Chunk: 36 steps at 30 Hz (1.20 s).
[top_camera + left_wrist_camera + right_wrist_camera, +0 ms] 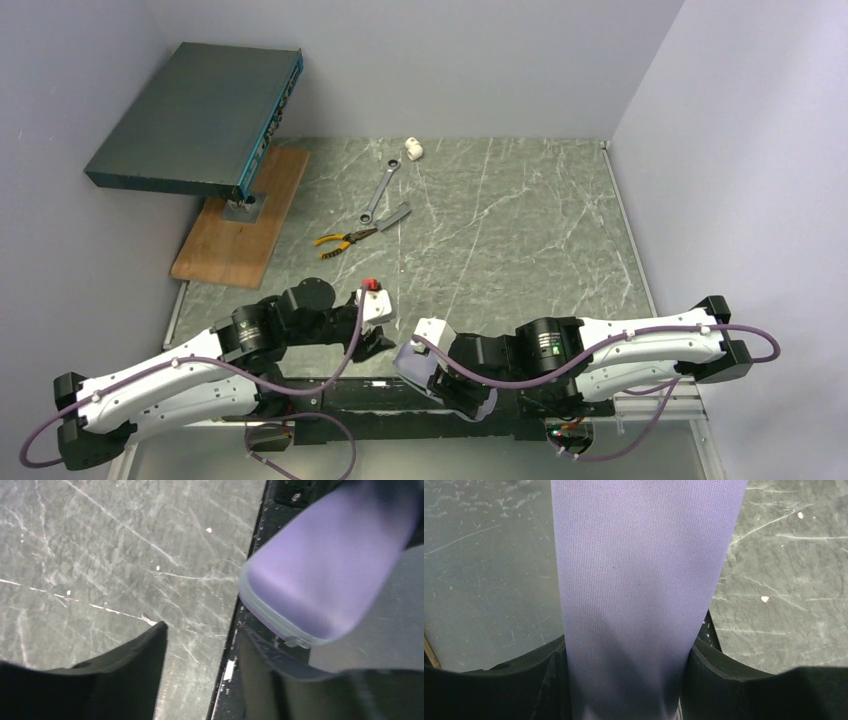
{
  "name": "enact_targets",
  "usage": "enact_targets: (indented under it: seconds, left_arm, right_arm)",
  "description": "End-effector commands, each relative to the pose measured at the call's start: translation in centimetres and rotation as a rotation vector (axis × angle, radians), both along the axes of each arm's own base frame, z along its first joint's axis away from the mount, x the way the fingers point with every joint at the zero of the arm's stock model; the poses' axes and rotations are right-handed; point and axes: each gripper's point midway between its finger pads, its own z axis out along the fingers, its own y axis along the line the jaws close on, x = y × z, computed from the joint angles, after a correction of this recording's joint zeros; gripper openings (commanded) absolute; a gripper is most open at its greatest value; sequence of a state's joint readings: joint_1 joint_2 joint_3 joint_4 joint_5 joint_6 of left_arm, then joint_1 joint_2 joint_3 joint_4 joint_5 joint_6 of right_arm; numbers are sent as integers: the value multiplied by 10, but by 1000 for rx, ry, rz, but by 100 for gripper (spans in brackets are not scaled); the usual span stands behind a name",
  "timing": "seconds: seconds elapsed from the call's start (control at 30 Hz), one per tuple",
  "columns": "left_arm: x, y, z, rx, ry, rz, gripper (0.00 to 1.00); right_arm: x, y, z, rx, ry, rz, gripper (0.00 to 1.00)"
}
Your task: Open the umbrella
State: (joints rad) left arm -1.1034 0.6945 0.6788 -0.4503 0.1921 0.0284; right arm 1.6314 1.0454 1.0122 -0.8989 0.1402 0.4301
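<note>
Lilac hard-shell case [644, 555] held over near edge of table [520, 230], lying diagonal to that edge. right gripper [626, 660] fingers pinching case across its width. left gripper [200, 665] at same near edge, just left of case, fingers spread, nothing between them. Pale rim seam of case shows. Where umbrella is: cannot tell, no view shows it.

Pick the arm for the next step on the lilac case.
Left, probably. The right claw is clamped on the lilac case, so it is busy holding; the left claw is open and empty, with the case's free end beside it.
</note>
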Motion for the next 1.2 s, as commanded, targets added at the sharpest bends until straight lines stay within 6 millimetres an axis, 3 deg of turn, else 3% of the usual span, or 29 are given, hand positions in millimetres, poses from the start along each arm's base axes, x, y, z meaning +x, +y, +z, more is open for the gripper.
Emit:
enact_targets:
  seconds: [0.0, 0.27, 0.53, 0.87, 1.0, 1.17]
  left_arm:
    - [-17, 4, 40, -71, -31, -97, 66]
    - [-50, 1, 51, -129, -17, -296, 72]
    - [-52, -11, 42, -123, -2, -343, 71]
    - [-54, -20, 49, -168, 3, -370, 57]
    - [-56, -22, 43, -161, 30, -378, 47]
    - [-55, -22, 39, -151, 44, -360, 42]
  right_arm:
    - [6, 2, 24, 84, -17, -43, 0]
    - [7, 0, 29, 85, -31, -33, 0]
    - [10, 5, 37, 90, -51, -30, 0]
    - [13, 7, 38, 98, -66, -43, 0]
    - [16, 12, 42, 136, -65, -69, 0]
    - [20, 10, 46, 149, -78, -95, 0]
